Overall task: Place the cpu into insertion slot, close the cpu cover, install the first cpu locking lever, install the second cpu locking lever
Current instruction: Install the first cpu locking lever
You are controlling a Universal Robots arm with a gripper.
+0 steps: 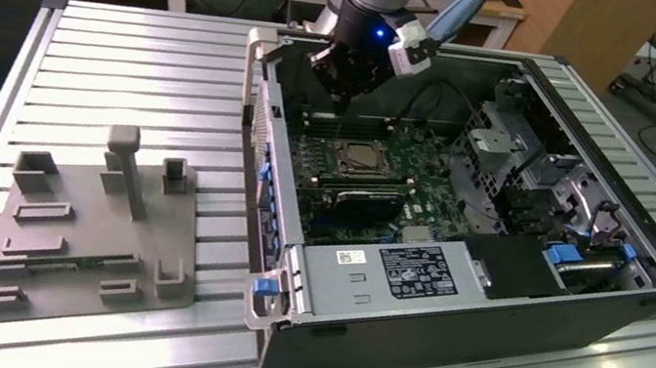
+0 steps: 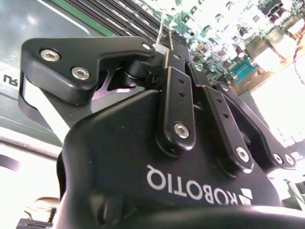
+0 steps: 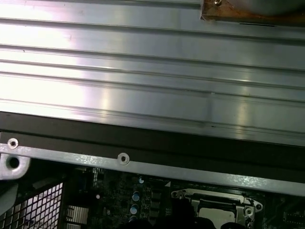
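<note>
My gripper hangs inside the open computer case, above the back of the green motherboard. It is a little behind the insertion slot. In the second wrist view its black fingers are shut together at the tips of the gripper. A thin silvery rod rises right at those tips; I cannot tell whether it is gripped. The cpu shows its grey metal top inside the slot, also in the first wrist view as the cpu. The silvery cpu cover frames it and looks laid flat.
Long black memory slots lie between gripper and socket. A grey metal box with a white label sits at the case front, a metal drive cage on the exterior view's right. A grey fixture plate rests on the slatted aluminium table.
</note>
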